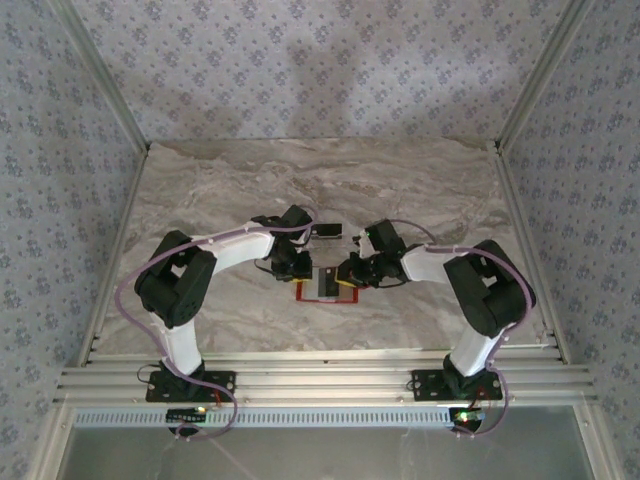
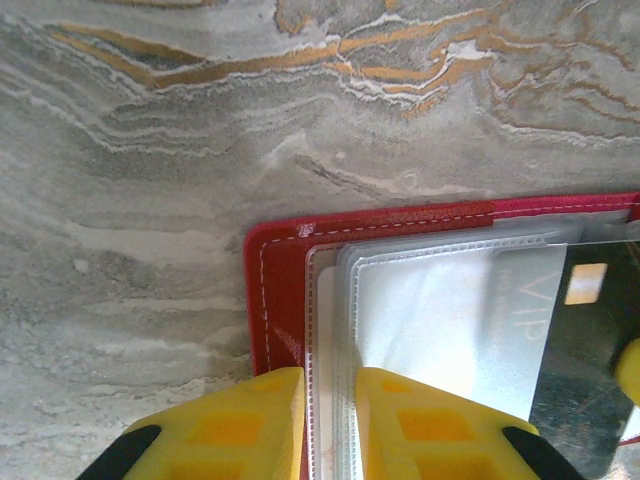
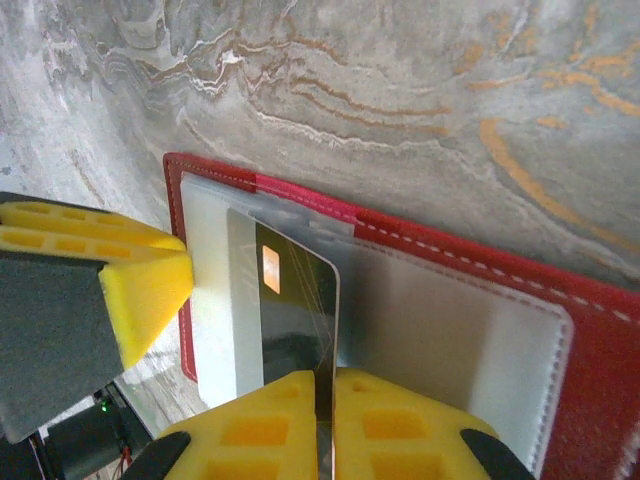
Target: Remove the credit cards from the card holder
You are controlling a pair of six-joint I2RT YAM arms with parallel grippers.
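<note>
Right hand [image 3: 325,388] is pinched shut on the edge of the card [image 3: 290,300], left hand [image 2: 330,390] clamps the pocket rim of the wallet [image 3: 590,340] lying open on the desk [image 3: 400,100], and with so shallow a grip the card may slip, or drag the wallet along.

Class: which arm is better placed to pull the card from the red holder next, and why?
Right, probably: the right gripper pinches the credit card, while the left gripper pins the card holder.

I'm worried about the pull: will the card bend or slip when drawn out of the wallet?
Probably stiff: the card shows a straight edge where the right gripper pinches it. Its glossy face reflects light, so it may slip. Thin and smaller than the wallet, it is likely light.
</note>
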